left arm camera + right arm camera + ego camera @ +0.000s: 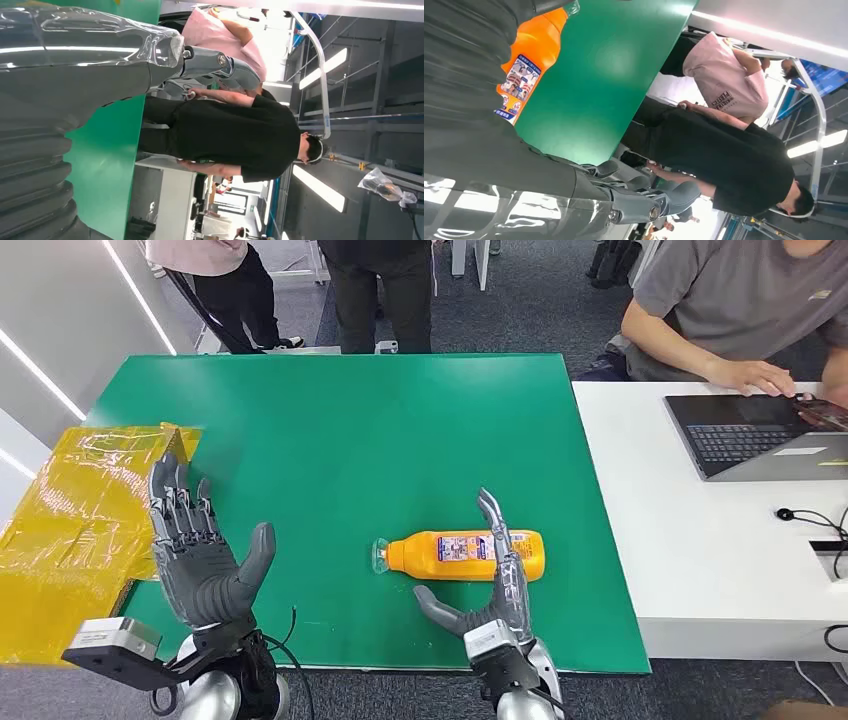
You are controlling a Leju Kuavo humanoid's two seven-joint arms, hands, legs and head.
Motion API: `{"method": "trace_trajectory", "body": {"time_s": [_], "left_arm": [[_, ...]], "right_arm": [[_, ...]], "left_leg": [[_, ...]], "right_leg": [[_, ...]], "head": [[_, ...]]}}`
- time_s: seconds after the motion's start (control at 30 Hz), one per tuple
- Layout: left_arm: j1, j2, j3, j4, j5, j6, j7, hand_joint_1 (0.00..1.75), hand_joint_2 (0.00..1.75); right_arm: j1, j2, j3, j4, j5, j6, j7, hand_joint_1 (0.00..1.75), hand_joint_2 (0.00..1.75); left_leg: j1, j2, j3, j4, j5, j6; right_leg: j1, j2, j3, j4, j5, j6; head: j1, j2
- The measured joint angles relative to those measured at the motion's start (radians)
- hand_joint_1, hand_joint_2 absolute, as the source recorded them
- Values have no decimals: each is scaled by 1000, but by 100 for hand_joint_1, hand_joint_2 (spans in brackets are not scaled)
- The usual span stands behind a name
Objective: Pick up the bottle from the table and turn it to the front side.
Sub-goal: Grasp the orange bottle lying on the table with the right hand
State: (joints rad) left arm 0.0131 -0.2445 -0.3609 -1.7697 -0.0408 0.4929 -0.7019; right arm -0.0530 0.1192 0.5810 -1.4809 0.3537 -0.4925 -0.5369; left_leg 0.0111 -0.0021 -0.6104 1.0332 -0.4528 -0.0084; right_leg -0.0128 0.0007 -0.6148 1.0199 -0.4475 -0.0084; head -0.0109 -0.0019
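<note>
My right robot hand (497,585), fingers apart, reaches over the orange bottle (462,554) near the bench's (400,430) front edge; light, slick plastic, so I'd grip mid-label.

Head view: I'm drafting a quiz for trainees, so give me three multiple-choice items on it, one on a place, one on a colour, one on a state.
1. Where is the orange plastic bottle?
A. on the green table mat
B. on the white desk
C. on the yellow plastic sheet

2. What colour is the bottle's liquid?
A. green
B. orange
C. clear

3. How is the left hand?
A. gripping the bottle
B. closed in a fist
C. open, fingers apart

Answers: 1 A, it lies on its side on the mat beside the right hand. 2 B, its body is orange. 3 C, it holds nothing.
</note>
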Motion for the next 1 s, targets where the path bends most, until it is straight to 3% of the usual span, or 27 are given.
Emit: {"method": "trace_trajectory", "body": {"time_s": [0.1, 0.2, 0.37, 0.5, 0.77, 1.0], "left_arm": [[0, 0, 0, 0, 1, 0, 0, 0, 175], [0, 0, 0, 0, 2, -3, 0, 0, 175], [0, 0, 0, 0, 5, -28, 0, 0, 175], [0, 0, 1, 0, 7, -54, 0, 0, 175], [-3, -3, 1, 7, 10, -110, 0, 0, 175], [-8, -6, 1, 15, 15, -120, 0, 0, 175]], "right_arm": [[-6, -5, 0, -4, 47, -2, 29, 0, 175], [-32, -23, -1, -9, 151, 35, 112, 0, 175], [-106, -84, -4, -4, 352, 195, 277, 0, 175], [-162, -146, -4, 18, 460, 305, 354, 0, 175], [-256, -244, 5, 111, 580, 509, 445, 0, 175], [-392, -305, 38, 263, 595, 659, 448, 0, 175]], "left_leg": [[0, 0, 0, 0, 0, 0], [0, 1, 0, 0, 0, 0], [0, 0, 0, 0, 0, 0], [0, 0, 0, 0, 0, 0], [0, 0, 0, 0, 0, 0], [0, 1, 0, 1, 1, 1]], "right_leg": [[0, 0, 0, 0, 0, 0], [0, 0, 0, 0, 0, 0], [0, 0, 0, 0, 1, 0], [0, 0, 1, 0, 1, 0], [0, 0, 0, 0, 1, 0], [0, 0, 1, 0, 1, 0]], "head": [[0, 0], [0, 0], [0, 0], [0, 0], [0, 0], [0, 0]]}}
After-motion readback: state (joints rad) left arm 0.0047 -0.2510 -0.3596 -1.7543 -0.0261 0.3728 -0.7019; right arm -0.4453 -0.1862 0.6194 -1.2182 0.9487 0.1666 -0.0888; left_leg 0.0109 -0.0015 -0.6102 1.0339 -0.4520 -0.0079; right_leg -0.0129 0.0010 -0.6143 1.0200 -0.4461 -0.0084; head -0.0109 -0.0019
